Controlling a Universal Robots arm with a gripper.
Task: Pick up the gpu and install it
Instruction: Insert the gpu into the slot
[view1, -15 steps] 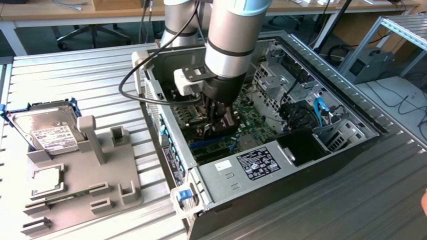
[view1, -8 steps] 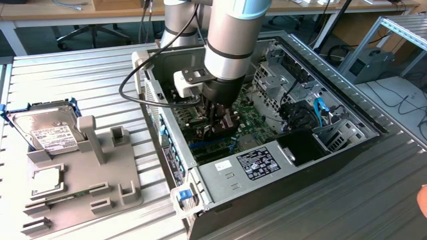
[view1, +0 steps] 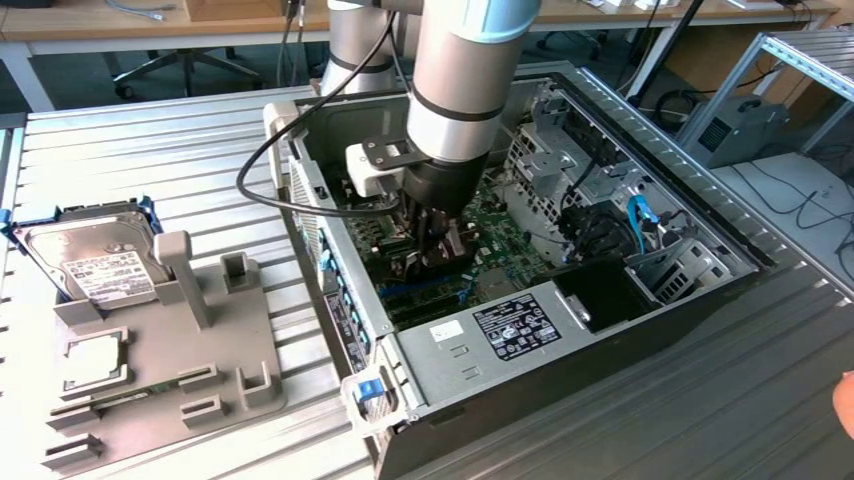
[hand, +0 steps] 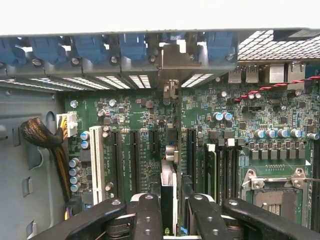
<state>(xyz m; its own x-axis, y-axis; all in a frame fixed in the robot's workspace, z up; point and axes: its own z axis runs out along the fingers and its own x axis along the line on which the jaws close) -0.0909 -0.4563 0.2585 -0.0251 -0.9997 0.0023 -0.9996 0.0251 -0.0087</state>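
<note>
Thin dark gpu (hand: 168, 192) edge-on over the green motherboard (hand: 240, 125)
Black metal hand (hand: 169, 210) clamps it between narrow fingers, inside the case.

Silver-grey round arm (view1: 461, 80) with black ring, black looping cable (view1: 274, 165), white wrist block (view1: 378, 165), black claw (view1: 441, 245) with screws.

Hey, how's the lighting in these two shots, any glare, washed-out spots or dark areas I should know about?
Exterior view: even room light, mild sheen on the ribbed metal table, and the inside of the computer case sits in shade under the arm. Wrist view: a washed-out white band runs along one edge, the motherboard is evenly lit and readable, and the fingers holding the card look dark.
</note>
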